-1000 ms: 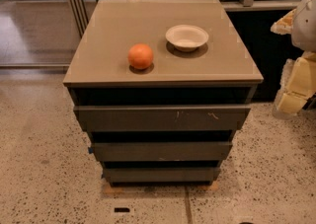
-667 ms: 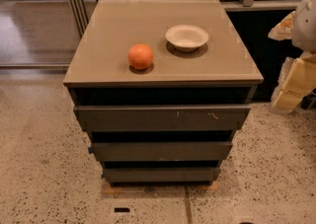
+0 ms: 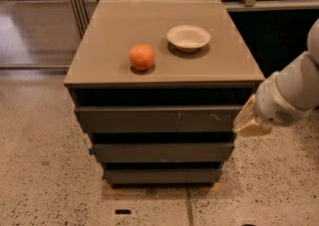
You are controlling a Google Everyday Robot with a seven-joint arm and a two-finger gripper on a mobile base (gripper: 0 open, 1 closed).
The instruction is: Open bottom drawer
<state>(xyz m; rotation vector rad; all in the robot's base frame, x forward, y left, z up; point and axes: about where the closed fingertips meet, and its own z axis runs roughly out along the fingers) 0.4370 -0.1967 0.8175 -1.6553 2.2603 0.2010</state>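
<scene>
The bottom drawer [image 3: 162, 175] is the lowest, narrowest dark grey-brown front of the cabinet, plain and pushed in. Above it are the mid-sized front [image 3: 162, 152] with a small blue tab [image 3: 91, 151] at its left end, and the widest front [image 3: 154, 119] with pale scratches. My gripper [image 3: 248, 121] is at the end of the white arm by the cabinet's right side. It is level with the top drawer's right end and well above the bottom drawer.
An orange [image 3: 142, 56] and a white bowl [image 3: 188, 37] sit on the cabinet top [image 3: 99, 46]. The speckled floor [image 3: 45, 170] lies in front and to both sides. A dark opening [image 3: 279, 36] and a rail stand behind on the right.
The arm has swung left and down from the right edge of the view, bringing the gripper next to the cabinet's right side. The drawers, orange and bowl have not moved.
</scene>
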